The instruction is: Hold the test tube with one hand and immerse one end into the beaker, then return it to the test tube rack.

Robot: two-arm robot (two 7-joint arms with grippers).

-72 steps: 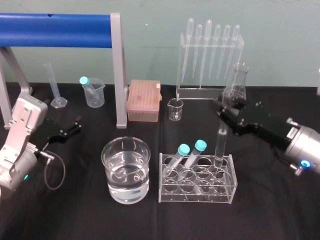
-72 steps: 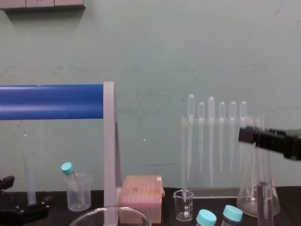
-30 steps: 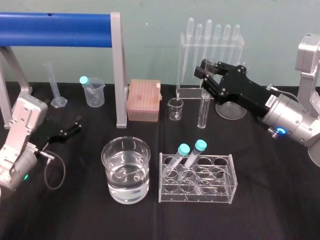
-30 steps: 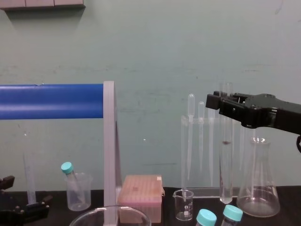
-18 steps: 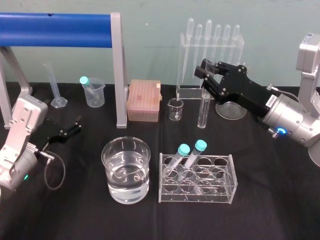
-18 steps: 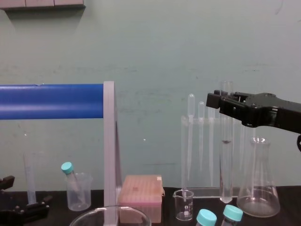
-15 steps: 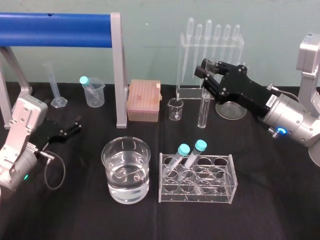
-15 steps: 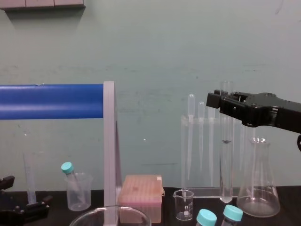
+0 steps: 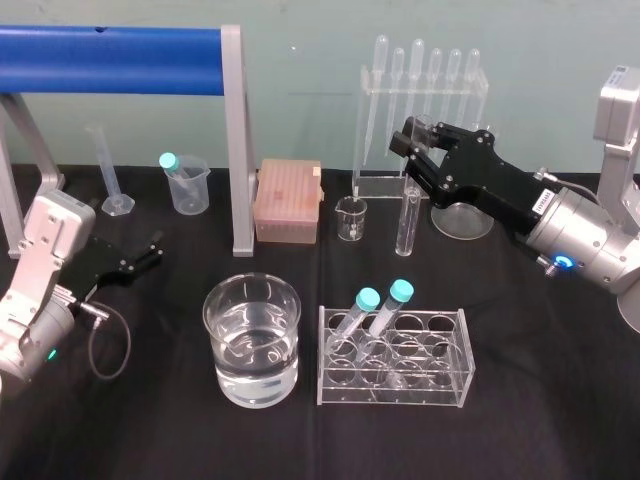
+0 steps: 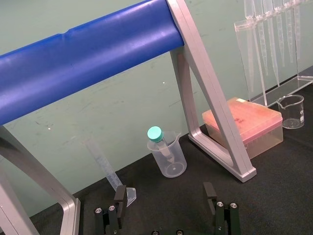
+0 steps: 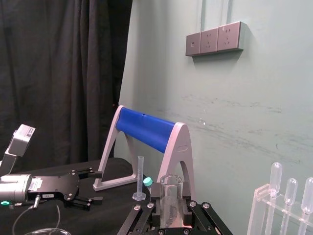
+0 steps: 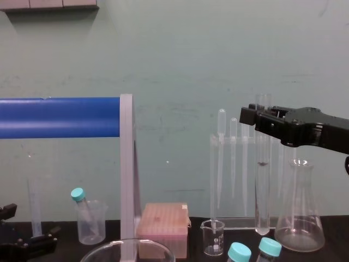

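Head view: the right claw (image 9: 412, 145), closed on the top of the test tube (image 9: 405, 222), has lifted it out of the rack (image 9: 445, 392). The tube is upright, well apart from the beaker (image 9: 251, 340), so dipping likely comes next. The left claw (image 9: 150, 254) rests open at the left. Chest view: the tube hangs above the black tabletop (image 12: 112, 232), in front of a pale green wall.
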